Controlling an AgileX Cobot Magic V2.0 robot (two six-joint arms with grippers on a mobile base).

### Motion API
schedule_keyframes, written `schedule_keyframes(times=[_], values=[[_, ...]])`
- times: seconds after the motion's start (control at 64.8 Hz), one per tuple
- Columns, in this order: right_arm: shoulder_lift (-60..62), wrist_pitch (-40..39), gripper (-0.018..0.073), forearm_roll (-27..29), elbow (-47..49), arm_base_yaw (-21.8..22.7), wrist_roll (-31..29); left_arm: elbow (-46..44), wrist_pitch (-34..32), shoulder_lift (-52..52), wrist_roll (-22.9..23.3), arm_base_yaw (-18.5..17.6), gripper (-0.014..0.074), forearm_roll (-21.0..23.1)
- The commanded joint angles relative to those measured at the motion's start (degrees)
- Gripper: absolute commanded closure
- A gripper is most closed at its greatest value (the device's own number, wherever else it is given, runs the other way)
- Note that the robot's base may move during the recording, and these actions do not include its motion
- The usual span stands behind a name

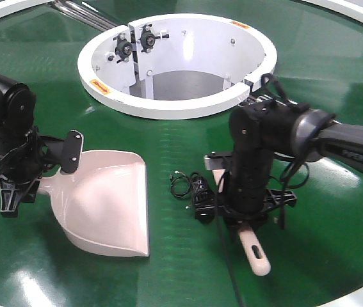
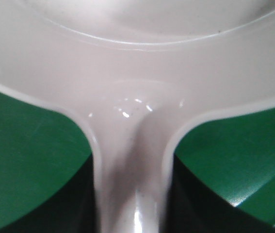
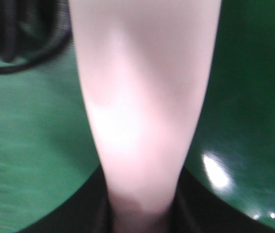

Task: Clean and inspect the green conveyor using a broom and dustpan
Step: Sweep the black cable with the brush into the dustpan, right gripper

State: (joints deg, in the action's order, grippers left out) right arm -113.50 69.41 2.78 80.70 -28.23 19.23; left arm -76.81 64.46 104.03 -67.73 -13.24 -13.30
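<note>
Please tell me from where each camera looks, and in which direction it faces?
Exterior front-facing: high behind both arms, facing forward and down at the green conveyor, dustpan and broom; both arms show, with left gripper and right gripper.
Left wrist-mounted: on the left arm, facing along the dustpan's handle toward its scoop; dark left fingers flank the handle.
Right wrist-mounted: on the right arm, facing along the broom's handle; dark right fingers at the bottom.
Shared: front and right wrist views both show the black cable.

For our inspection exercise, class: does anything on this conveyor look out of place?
Yes. A small black block with a tangled thin cable lies loose on the green conveyor, between the dustpan and the broom; it looks like debris.
</note>
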Motion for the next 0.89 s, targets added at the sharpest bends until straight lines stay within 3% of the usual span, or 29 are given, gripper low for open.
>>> schedule_keyframes(times=[0.0,0.123,0.432,0.663,0.879], values=[[0.4,4.6,0.0564,0.7,4.0,-2.2,-0.7,-1.7,0.8,-2.5,0.2,-0.2,0.0603,-0.3],[-2.1,4.6,0.0564,2.6,8.5,-4.8,-1.3,-1.7,0.8,-2.5,0.2,-0.2,0.0603,-0.3],[-9.0,4.6,0.0564,14.1,20.8,-10.9,-7.7,-1.7,0.8,-2.5,0.2,-0.2,0.0603,-0.3],[-9.6,4.6,0.0564,15.8,28.3,-13.3,-9.0,-1.7,0.8,-2.5,0.2,-0.2,0.0603,-0.3],[-8.3,4.6,0.0564,14.6,29.5,-13.1,-8.9,-1.7,0.8,-2.5,0.2,-0.2,0.0603,-0.3]])
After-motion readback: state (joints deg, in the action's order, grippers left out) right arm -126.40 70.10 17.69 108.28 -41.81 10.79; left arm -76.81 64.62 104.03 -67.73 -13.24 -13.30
